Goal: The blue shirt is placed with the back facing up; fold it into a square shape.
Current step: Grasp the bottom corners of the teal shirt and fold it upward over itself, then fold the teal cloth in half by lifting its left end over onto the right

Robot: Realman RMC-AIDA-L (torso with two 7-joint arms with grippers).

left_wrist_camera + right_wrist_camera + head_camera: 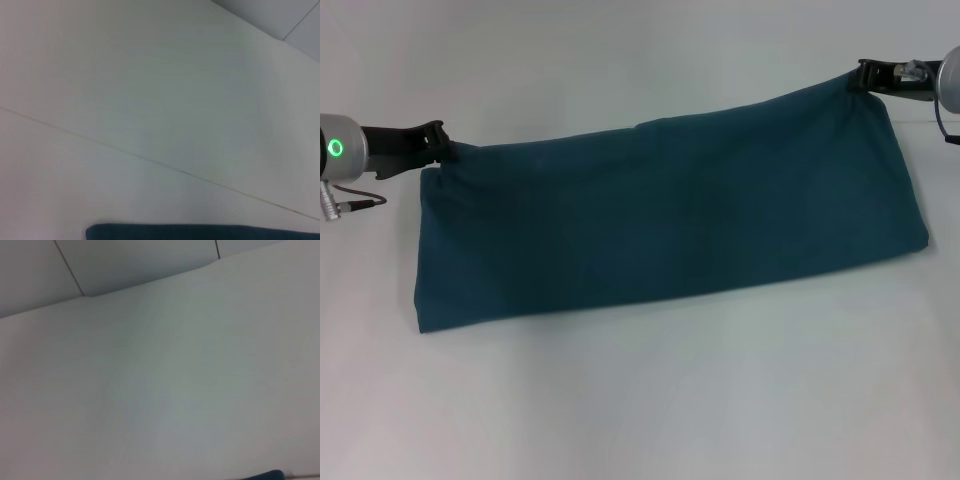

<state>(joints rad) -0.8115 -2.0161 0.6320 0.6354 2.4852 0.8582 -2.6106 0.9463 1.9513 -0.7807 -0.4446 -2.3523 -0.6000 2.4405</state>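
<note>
The blue shirt lies across the white table as a long folded band, running from lower left to upper right. My left gripper is shut on its far left corner. At the far right corner my right gripper is shut on the cloth too. Both held corners are pulled slightly up and outward, so the far edge sags between them. A thin strip of the blue shirt shows in the left wrist view, and a small tip of the blue shirt in the right wrist view.
The white table stretches around the shirt on all sides. A seam line in the table surface shows in the left wrist view, and floor tiles lie beyond the table edge in the right wrist view.
</note>
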